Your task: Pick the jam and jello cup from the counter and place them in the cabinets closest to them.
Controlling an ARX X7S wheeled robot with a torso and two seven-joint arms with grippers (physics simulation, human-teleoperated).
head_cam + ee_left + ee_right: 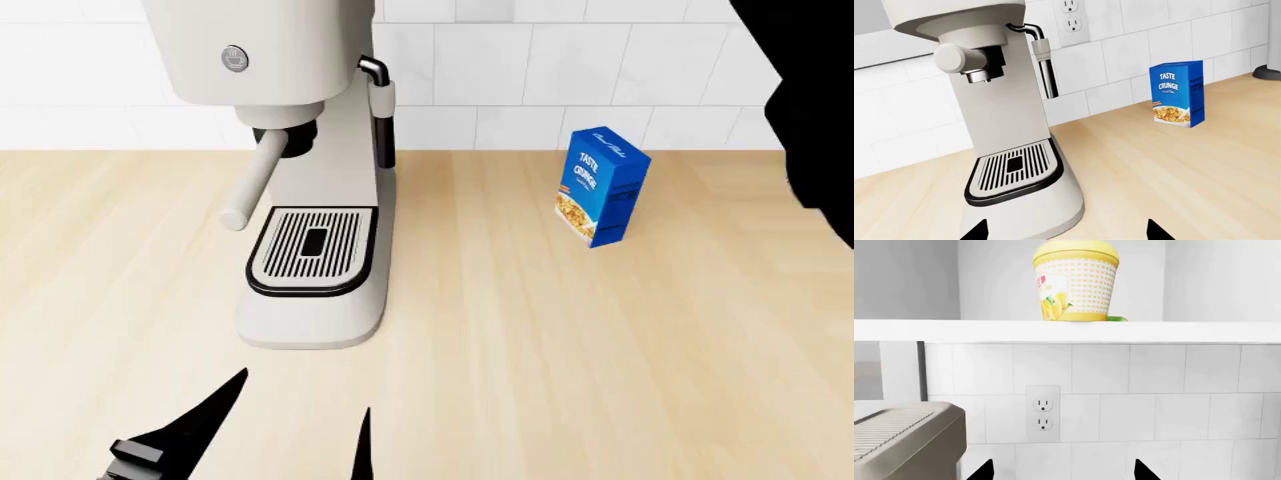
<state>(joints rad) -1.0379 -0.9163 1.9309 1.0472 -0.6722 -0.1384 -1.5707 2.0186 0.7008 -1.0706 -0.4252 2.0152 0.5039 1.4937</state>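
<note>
A yellow jello cup [1076, 281] with a yellow lid stands upright on the white floor of an open cabinet [1067, 331], seen in the right wrist view. My right gripper [1064, 471] is open and empty, lower than the shelf and apart from the cup. Its arm [805, 100] shows as a dark shape at the head view's right edge. My left gripper [1066, 232] [287, 440] is open and empty, low over the counter just in front of the coffee machine's base. The jam is out of view.
A white coffee machine [314, 170] [997, 115] stands on the wooden counter [561, 350] against the tiled wall. A blue cereal box [601, 187] [1178, 93] stands upright to its right. A wall outlet [1043, 415] sits under the cabinet.
</note>
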